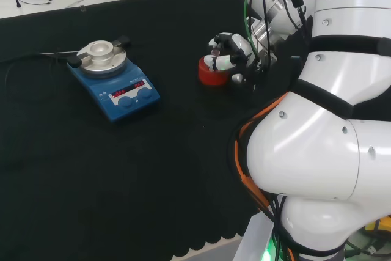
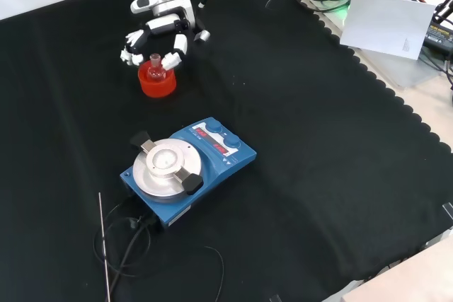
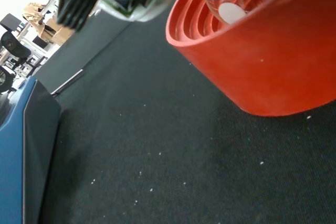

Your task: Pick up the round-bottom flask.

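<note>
hand (image 2: 157, 33) | fingers (image 2: 172, 44) bent round flask neck, touch unclear | round-bottom flask (image 2: 155, 66) sits in red ribbed stand (image 2: 157, 81) on bench (image 2: 318, 139) | blue stirrer (image 2: 185, 167) nearby

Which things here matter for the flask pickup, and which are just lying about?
Job:
round-bottom flask, seated in the red ribbed stand
hand, fingers curled around the flask

Lying about:
blue stirrer plate
thin rod
black cable

head: behind arm | front: opposite, downward | wrist: close on cloth (image 3: 157, 145)
</note>
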Robot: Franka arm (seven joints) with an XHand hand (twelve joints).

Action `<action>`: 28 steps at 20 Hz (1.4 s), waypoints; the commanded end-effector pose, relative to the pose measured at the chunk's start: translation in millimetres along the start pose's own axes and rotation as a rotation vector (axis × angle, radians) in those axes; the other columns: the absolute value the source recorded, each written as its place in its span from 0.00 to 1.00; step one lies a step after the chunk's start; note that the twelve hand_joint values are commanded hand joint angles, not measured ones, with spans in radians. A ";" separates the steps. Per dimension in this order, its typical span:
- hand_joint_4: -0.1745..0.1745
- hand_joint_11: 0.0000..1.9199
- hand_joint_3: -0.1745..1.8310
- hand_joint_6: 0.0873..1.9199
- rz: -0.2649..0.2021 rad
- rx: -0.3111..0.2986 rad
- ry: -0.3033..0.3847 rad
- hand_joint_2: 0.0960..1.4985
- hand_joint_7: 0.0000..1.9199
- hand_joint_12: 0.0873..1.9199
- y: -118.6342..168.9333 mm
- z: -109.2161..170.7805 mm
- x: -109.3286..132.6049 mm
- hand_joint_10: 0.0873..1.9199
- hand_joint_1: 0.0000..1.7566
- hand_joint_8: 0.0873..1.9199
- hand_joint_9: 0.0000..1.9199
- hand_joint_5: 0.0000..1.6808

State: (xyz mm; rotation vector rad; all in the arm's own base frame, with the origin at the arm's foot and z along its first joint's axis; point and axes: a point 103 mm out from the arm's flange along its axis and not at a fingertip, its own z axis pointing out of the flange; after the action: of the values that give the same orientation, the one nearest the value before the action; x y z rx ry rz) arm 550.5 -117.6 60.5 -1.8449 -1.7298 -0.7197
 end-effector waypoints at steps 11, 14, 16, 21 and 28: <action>0.59 0.00 0.49 0.45 0.007 -0.057 -0.010 0.32 0.16 0.67 -7.8 -6.0 -8.1 0.27 0.55 0.25 0.24 0.44; 0.62 0.00 0.48 0.46 0.007 -0.063 -0.011 0.35 0.17 0.68 -7.3 -5.1 -6.5 0.27 0.55 0.26 0.25 0.49; 0.76 0.00 0.42 0.49 0.002 -0.070 -0.018 0.43 0.18 0.69 -6.9 -4.3 -5.3 0.27 0.57 0.26 0.26 0.53; 1.00 0.00 0.23 0.50 0.005 -0.070 -0.018 0.61 0.19 0.71 -4.7 -2.7 -1.6 0.27 0.58 0.26 0.27 0.59; 1.00 0.01 0.32 0.49 -0.002 -0.103 -0.041 0.54 0.22 0.73 -4.5 -3.3 2.6 0.25 0.60 0.25 0.31 0.62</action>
State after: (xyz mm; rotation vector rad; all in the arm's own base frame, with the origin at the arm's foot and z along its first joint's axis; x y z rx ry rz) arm 545.7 -119.1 62.0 -1.9277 -1.7366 -0.7781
